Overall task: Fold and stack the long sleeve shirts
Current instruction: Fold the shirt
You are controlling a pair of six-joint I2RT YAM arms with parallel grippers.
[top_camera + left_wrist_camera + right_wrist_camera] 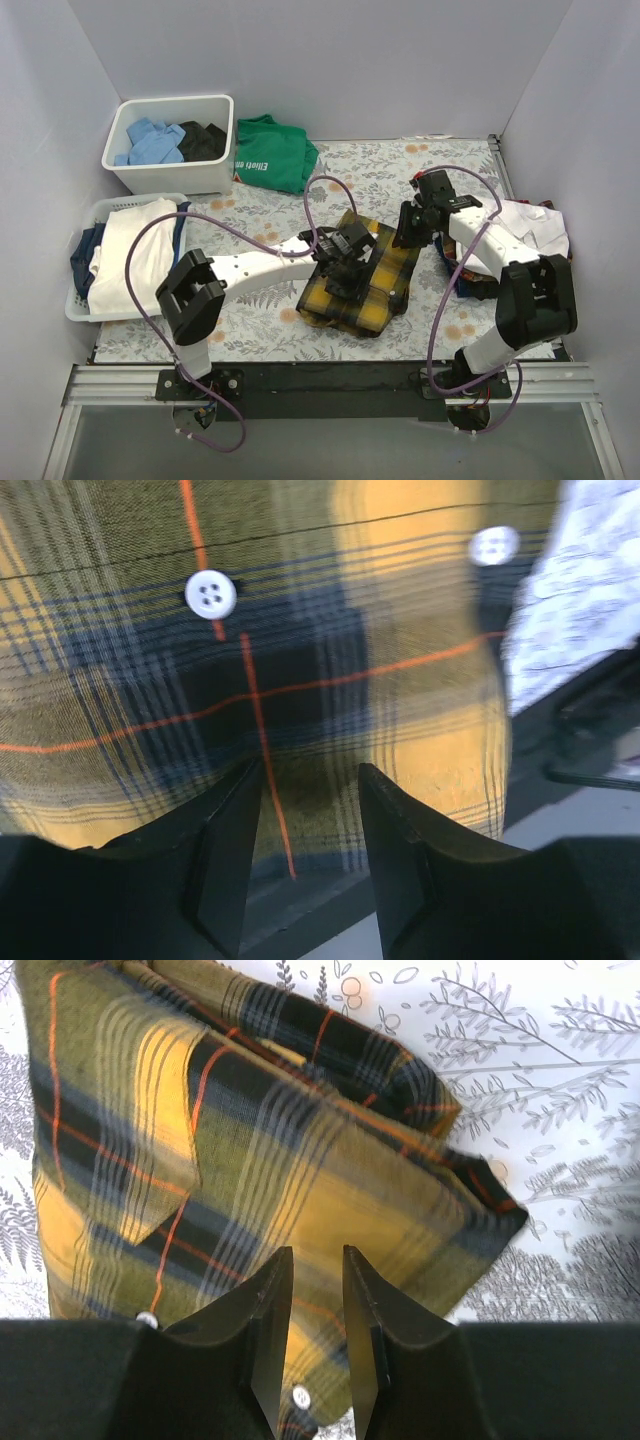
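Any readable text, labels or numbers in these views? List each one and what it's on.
"Eliott em...": white lettering on the folded green T-shirt, top view. The line is cut off at a fold and the reading is unsure.
Smaller line beneath it on the same shirt: too small to read.
Yellow-and-black plaid shirt: no text, only plain white buttons in both wrist views.
Nothing else legible in any view.

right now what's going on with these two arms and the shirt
Both arms are working on the yellow-and-black plaid shirt, which lies folded into a compact bundle in the middle of the table. The left tool is close over its buttoned front with jaws apart. The right tool is at the shirt's far right edge, jaws slightly apart and not clearly pinching cloth. A white shirt lies at the table's right edge.
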